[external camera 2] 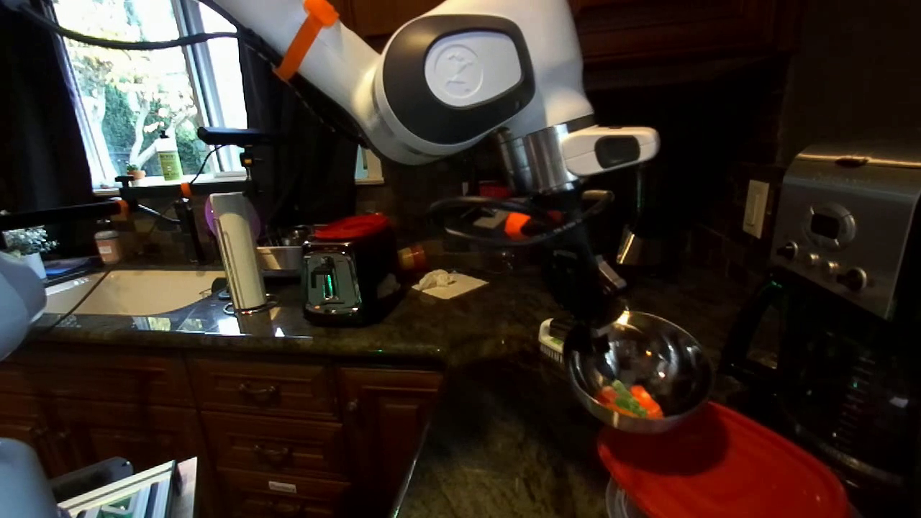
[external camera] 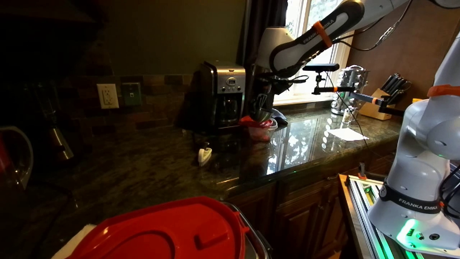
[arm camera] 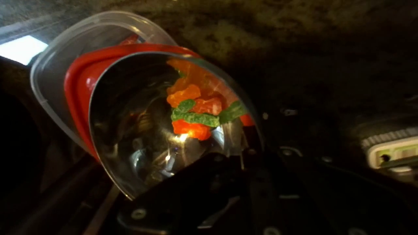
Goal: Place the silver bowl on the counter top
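Having my pincer (arm camera: 246,156) closed on the rim of the bowl (external camera 2: 647,363), I presumably use that edge because it's thin enough to pinch. The bowl juts out beyond the pincer, tilted, its food (arm camera: 196,107) gathered on one side. Below sits a lid (external camera 2: 748,467) askew over a tub (arm camera: 57,65); whether it touches the bowl I can't tell. Lower lies the counter (external camera 2: 496,432); I'd clear the lid first.
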Controlling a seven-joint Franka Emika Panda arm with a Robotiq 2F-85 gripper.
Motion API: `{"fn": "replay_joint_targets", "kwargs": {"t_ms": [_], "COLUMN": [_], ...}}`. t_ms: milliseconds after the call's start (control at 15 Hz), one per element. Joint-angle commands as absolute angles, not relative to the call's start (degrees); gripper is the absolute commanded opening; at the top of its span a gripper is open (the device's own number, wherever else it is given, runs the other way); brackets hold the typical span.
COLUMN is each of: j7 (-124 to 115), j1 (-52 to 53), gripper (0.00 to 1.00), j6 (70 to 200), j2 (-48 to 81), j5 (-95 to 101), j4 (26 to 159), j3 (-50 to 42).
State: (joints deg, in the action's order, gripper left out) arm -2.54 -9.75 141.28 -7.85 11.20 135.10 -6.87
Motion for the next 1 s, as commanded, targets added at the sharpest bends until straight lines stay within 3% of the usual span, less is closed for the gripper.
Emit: {"fn": "replay_joint_targets", "kwargs": {"t_ms": [0, 267, 333, 733, 933], "j7": [-2.33, -0.13, -1.94, -0.47, 1.7], "j1": [-5.91, -0.56, -1.63, 0.06, 2.61], "gripper": [0.01, 0.01, 0.06, 0.01, 0.01], "j6": [135.92, 129.45, 131.89, 132.68, 136.09], "j2": [-12.35, -10.38, -10.54, -9.16, -1.68], "j5": [15.29, 15.16, 14.01, 15.36, 19.25], "j4": [137.89, 136.32, 136.35, 135.78, 128.34], "j3": [-2.22, 3.16, 1.88, 3.27, 6.28]}}
